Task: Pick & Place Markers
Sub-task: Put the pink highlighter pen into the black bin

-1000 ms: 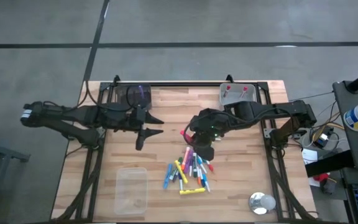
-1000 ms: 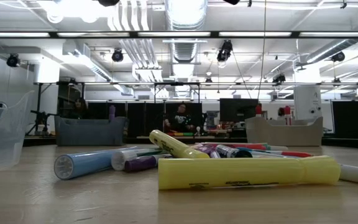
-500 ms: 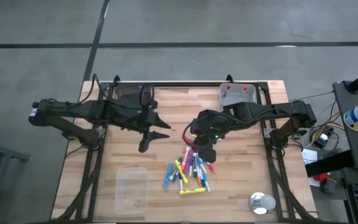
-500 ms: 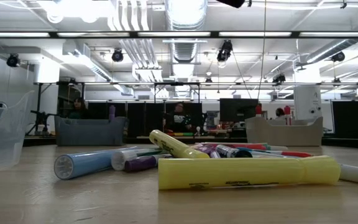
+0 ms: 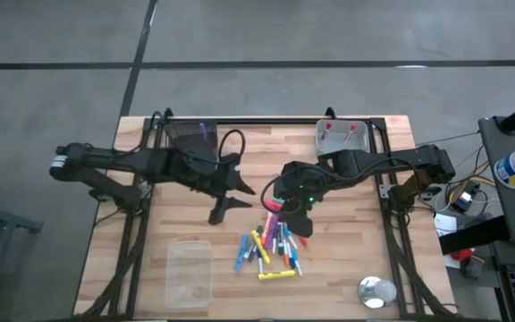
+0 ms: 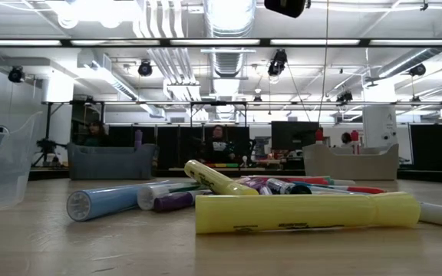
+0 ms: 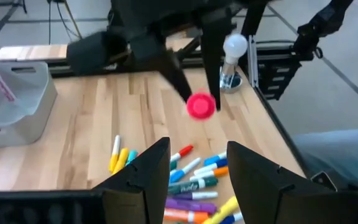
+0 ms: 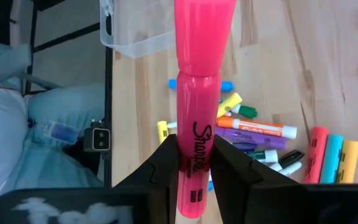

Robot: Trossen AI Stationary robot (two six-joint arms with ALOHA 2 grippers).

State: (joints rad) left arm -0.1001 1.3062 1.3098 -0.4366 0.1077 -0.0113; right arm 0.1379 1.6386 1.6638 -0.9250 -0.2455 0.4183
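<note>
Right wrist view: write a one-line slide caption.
Right gripper shut on a pink Sharpie highlighter above the scattered markers.

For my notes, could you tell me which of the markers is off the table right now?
The pink highlighter, clamped in the right hand above the table. All the other markers lie loose in the pile on the wood.

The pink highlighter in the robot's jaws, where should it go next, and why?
Probably toward the left gripper, for a handover. The right gripper is shut on the pink highlighter above the markers. The left gripper's jaws stand open, facing the highlighter's end. The clear plastic bin lies on the left arm's side.
</note>
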